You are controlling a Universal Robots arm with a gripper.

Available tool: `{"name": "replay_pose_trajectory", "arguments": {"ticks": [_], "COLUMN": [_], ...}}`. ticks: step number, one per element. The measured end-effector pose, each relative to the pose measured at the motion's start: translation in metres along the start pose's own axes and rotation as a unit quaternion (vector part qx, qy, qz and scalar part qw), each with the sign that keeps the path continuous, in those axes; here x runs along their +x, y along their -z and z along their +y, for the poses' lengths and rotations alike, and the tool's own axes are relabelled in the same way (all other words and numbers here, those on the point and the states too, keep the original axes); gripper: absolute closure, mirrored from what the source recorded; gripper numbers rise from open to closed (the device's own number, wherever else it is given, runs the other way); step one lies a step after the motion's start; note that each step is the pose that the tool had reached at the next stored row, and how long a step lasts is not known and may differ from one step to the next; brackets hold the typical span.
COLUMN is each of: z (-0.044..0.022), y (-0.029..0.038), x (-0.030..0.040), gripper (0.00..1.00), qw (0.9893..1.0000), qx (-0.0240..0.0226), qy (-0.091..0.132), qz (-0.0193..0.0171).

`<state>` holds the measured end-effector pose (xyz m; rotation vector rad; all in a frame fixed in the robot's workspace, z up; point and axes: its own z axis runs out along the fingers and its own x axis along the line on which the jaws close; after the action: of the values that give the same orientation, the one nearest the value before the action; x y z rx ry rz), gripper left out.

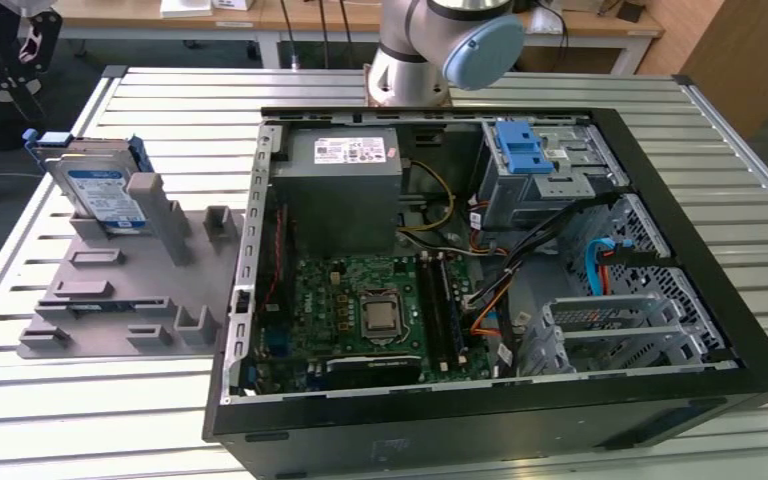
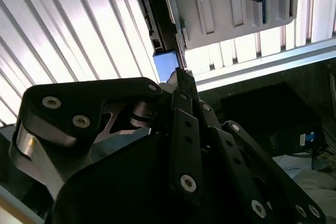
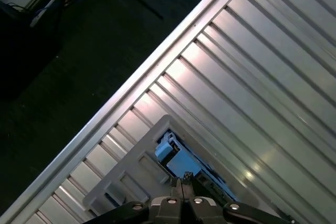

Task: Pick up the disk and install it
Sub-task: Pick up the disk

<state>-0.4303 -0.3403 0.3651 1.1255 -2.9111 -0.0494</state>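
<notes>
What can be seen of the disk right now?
The disk is a flat silver drive with a white-and-blue label facing the exterior camera and a blue plastic bracket around its edges. It stands upright on edge in a grey holder on the slatted table, at the exterior view's left of the open computer case. Only the holder appears to touch it.

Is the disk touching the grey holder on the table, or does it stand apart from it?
Touching. In the exterior view the disk stands upright in the grey holder, and its lower edge sits between the holder's posts.
</notes>
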Motion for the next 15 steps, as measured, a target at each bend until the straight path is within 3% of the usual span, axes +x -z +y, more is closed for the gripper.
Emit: {"name": "replay_pose_trajectory", "arguments": {"ticks": [8,15], "z": [0.0000,0.0000], "y": [-0.0001,-0.0001], "x": [0.0000,0.0000], "gripper": [0.89,0.89], "qw": [0.9992,0.9968], "qx": [0.0003,0.0006], "qy": [0.041,0.080], "qz": [0.0015,0.0029]}}
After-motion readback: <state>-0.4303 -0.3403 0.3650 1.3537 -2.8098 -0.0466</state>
